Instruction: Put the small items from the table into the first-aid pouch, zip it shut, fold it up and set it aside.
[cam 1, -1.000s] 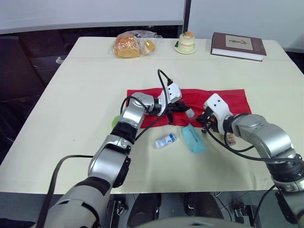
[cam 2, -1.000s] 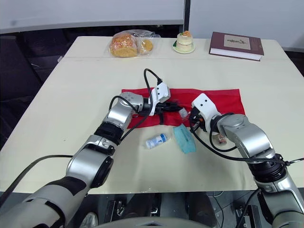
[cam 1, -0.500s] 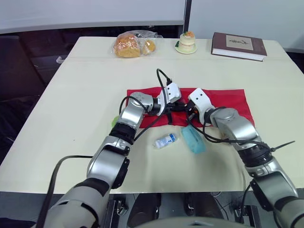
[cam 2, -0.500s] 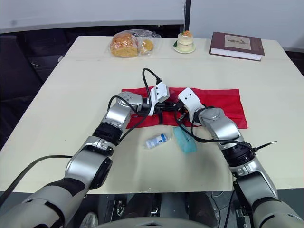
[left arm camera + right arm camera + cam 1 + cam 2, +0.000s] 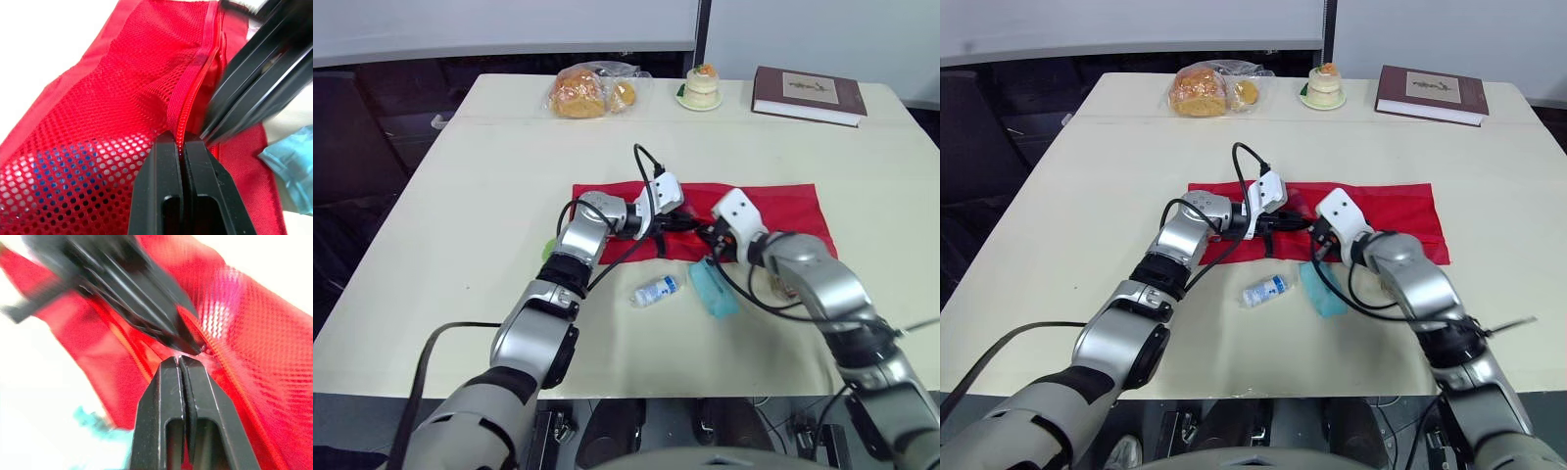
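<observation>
The red first-aid pouch (image 5: 778, 203) lies flat at mid-table, its mesh side (image 5: 122, 122) up. My left gripper (image 5: 691, 223) is shut on the pouch's zipper edge (image 5: 193, 93), as the left wrist view shows (image 5: 182, 144). My right gripper (image 5: 711, 239) sits just beside it at the pouch's near edge, fingers shut, their tips (image 5: 182, 363) against the zipper line. A small white bottle (image 5: 655, 290) and a teal packet (image 5: 713, 287) lie on the table in front of the pouch. A small pale item (image 5: 787, 287) lies partly hidden behind my right forearm.
At the far edge of the table sit a bag of bread (image 5: 584, 94), a small cake on a plate (image 5: 701, 86) and a brown book (image 5: 808, 95). A green scrap (image 5: 548, 250) peeks out beside my left forearm.
My right gripper swung left to the pouch opening beside the left gripper, then drew back slightly. The small pale item is partly hidden behind my right forearm. The left gripper held still.
</observation>
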You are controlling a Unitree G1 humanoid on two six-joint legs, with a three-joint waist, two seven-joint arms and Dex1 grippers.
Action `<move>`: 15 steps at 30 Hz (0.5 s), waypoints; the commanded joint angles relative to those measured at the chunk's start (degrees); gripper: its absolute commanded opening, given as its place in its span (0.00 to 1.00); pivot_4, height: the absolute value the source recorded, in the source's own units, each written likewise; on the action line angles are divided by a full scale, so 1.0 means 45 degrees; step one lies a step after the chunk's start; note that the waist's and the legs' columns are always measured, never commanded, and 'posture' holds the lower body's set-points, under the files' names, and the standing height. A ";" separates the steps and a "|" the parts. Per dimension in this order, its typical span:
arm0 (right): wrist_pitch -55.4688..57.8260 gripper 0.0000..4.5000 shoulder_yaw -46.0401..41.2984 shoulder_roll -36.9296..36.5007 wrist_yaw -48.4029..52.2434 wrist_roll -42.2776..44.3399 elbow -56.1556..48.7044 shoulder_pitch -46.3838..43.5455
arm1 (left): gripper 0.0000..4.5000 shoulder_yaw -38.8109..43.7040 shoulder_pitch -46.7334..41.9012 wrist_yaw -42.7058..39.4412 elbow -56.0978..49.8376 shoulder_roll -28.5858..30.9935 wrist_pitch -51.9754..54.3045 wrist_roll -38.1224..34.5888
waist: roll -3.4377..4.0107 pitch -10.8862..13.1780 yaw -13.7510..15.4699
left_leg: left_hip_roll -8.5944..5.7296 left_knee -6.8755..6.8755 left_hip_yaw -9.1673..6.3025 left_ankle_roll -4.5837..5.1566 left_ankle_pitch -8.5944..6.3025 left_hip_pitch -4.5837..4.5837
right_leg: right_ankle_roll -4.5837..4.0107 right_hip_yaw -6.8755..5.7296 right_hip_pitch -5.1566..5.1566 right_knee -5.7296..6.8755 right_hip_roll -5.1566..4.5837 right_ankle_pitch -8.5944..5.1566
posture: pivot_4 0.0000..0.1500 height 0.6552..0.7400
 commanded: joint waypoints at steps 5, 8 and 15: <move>-0.0861 0.41 -0.4225 -0.2242 0.2762 0.3166 -0.2731 0.2655 | 0.00 0.0143 -0.0634 0.0262 0.0955 0.0184 -0.0982 0.0065 | -0.0003 0.0001 -0.0036 | 0.0004 0.0000 0.0002 0.0003 -0.0002 0.0025 | 0.0001 0.0001 0.0021 0.0007 0.0002 0.0000 | 1.00 0.87; -0.0985 0.65 -0.6151 -0.3131 0.4049 0.4440 -0.2836 0.3770 | 0.00 0.0159 -0.0681 0.0199 0.1246 0.0376 -0.1190 0.0121 | -0.0003 0.0002 -0.0005 | 0.0006 0.0000 0.0004 0.0003 -0.0002 0.0030 | 0.0000 0.0002 0.0021 0.0012 0.0004 -0.0001 | 1.00 0.87; -0.1199 0.99 -1.1138 -0.5370 0.7223 0.6579 -0.1986 0.5921 | 0.00 0.0186 -0.0656 -0.0100 0.1728 0.1222 -0.1610 0.0287 | -0.0007 0.0002 0.0004 | 0.0016 0.0000 0.0019 0.0005 -0.0003 0.0050 | 0.0002 0.0013 0.0037 0.0007 0.0004 -0.0001 | 1.00 0.87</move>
